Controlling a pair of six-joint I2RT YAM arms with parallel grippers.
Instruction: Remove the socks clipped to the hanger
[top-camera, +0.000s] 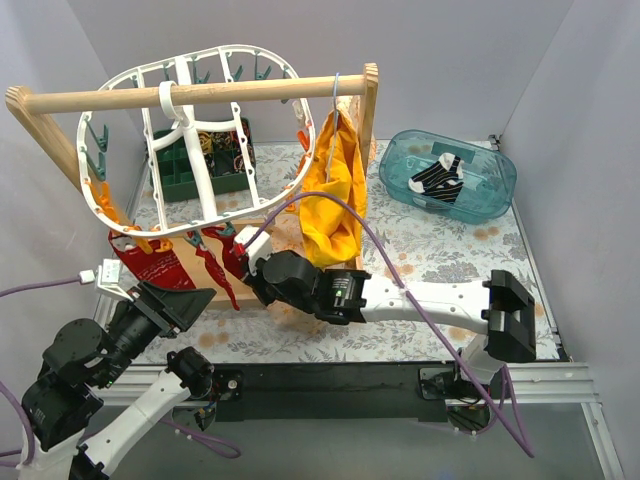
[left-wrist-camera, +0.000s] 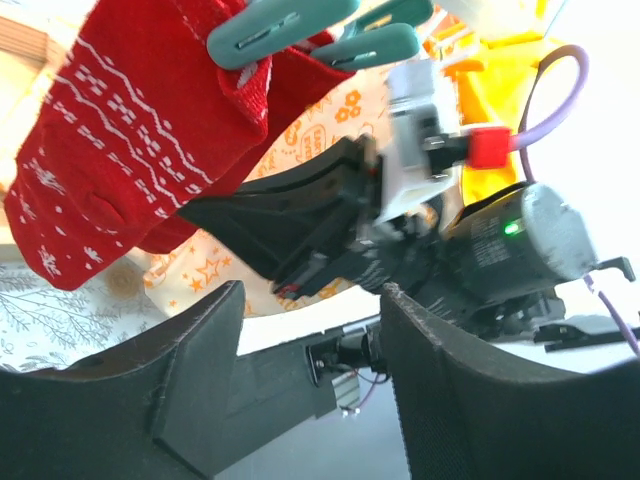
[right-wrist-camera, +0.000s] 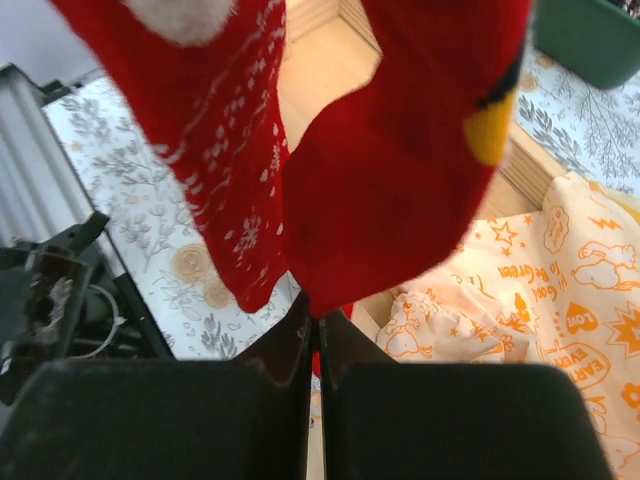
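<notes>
The white oval hanger hangs from a wooden rail, with red socks clipped along its near rim. In the right wrist view my right gripper is shut on the lower tip of a plain red sock with a yellow patch. A white-patterned red sock hangs beside it. My left gripper is open and empty, below a patterned red sock held by teal pegs. A black-and-white sock lies in the teal bin.
A yellow garment hangs on a thin blue hanger on the same rail. A pale orange-printed cloth lies under the socks. A green crate stands behind the hanger. The right arm's body is close in front of my left gripper.
</notes>
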